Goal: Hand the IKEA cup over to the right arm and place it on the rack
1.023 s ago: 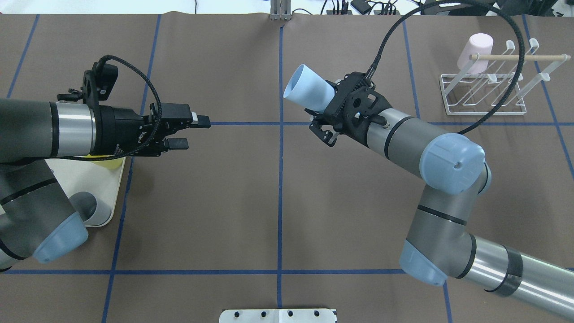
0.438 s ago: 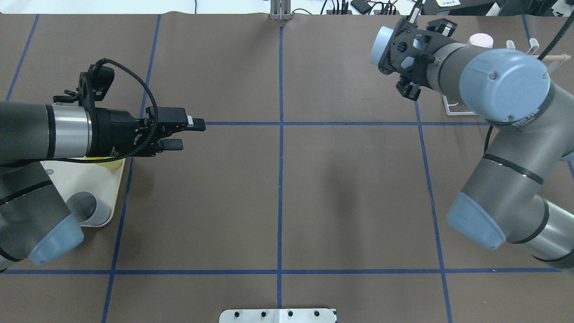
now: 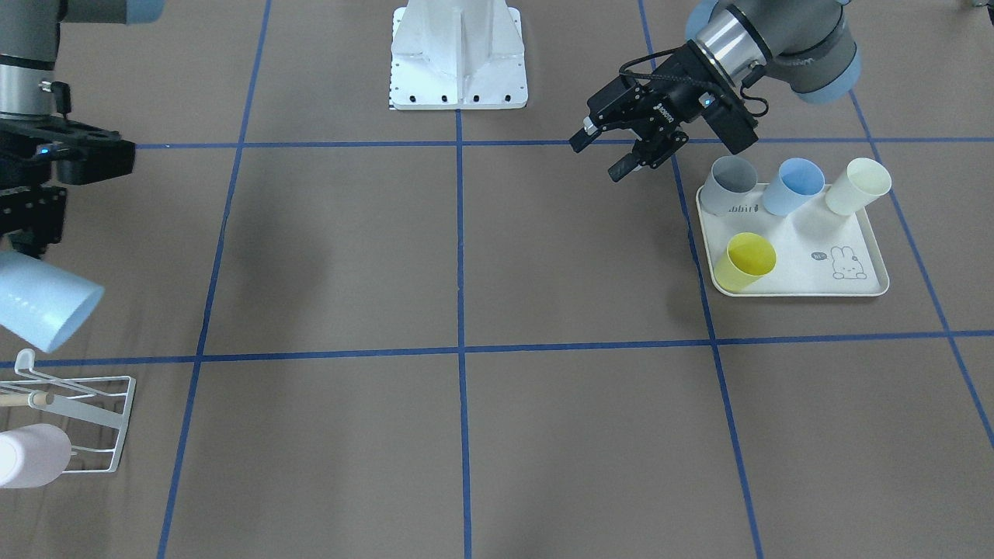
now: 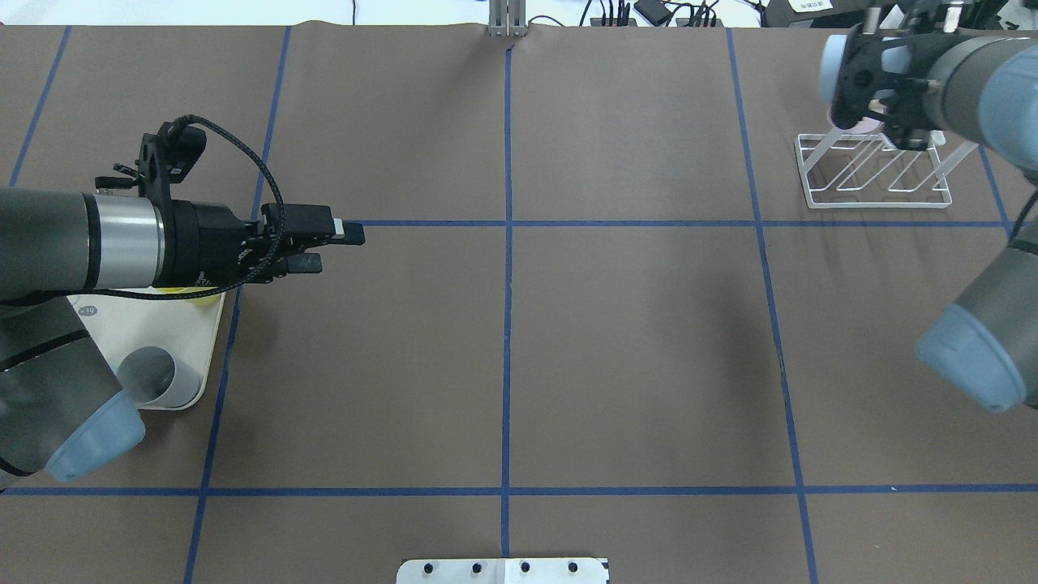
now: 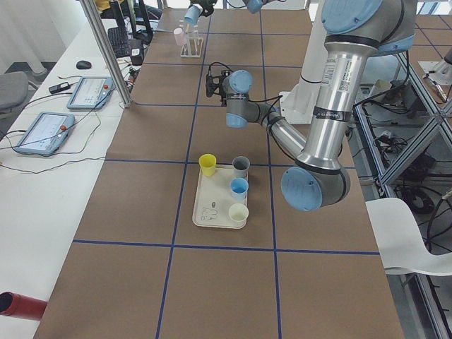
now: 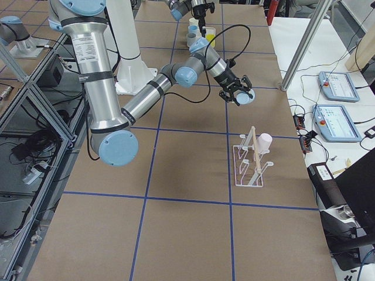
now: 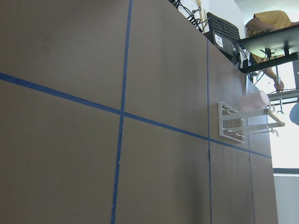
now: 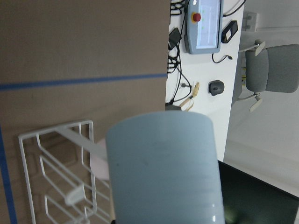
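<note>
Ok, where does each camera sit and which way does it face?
Overhead: behind the robot, looking forward-down; left arm left, right arm right.
Front-facing: across the table, facing the white base mount; sides mirrored.
Exterior left: table end by the tray; left arm near.
Exterior right: table end by the rack; right arm near.
Left wrist: looks across the table to the rack; no gripper shows.
Right wrist: past the held blue cup, onto the rack.
Shared: both wrists see the rack.

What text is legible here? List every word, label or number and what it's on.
"bbit": print on the tray, its start hidden by the grey cup.
"hi": speech bubble beside the tray's rabbit drawing.
Lettering on the left gripper: too small to read.
</note>
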`<state>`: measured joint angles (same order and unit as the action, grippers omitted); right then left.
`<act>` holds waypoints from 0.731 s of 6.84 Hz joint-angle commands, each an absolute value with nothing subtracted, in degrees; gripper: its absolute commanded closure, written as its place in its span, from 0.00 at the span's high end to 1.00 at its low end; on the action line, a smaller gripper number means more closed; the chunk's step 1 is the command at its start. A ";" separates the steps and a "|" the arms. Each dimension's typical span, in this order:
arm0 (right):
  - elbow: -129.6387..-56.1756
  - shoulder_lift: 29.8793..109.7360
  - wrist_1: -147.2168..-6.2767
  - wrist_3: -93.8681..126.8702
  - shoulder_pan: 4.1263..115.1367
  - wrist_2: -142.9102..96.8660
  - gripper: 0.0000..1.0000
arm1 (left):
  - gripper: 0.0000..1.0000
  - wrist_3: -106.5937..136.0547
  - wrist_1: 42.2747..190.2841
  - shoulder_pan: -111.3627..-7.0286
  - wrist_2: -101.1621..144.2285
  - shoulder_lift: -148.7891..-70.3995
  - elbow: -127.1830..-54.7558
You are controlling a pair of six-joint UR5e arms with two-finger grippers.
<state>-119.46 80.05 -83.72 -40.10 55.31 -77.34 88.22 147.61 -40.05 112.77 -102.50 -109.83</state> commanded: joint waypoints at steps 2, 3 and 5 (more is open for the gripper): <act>-118.83 88.75 -83.24 -57.98 59.77 -71.23 0.00 | 1.00 81.04 143.44 -40.17 112.76 -102.30 -109.95; -116.65 88.07 -83.15 -65.49 59.50 -70.41 0.00 | 1.00 81.04 143.44 -40.08 112.76 -102.39 -109.86; -113.40 87.37 -82.88 -65.48 56.71 -67.35 0.00 | 1.00 81.04 143.44 -40.08 112.76 -102.48 -109.95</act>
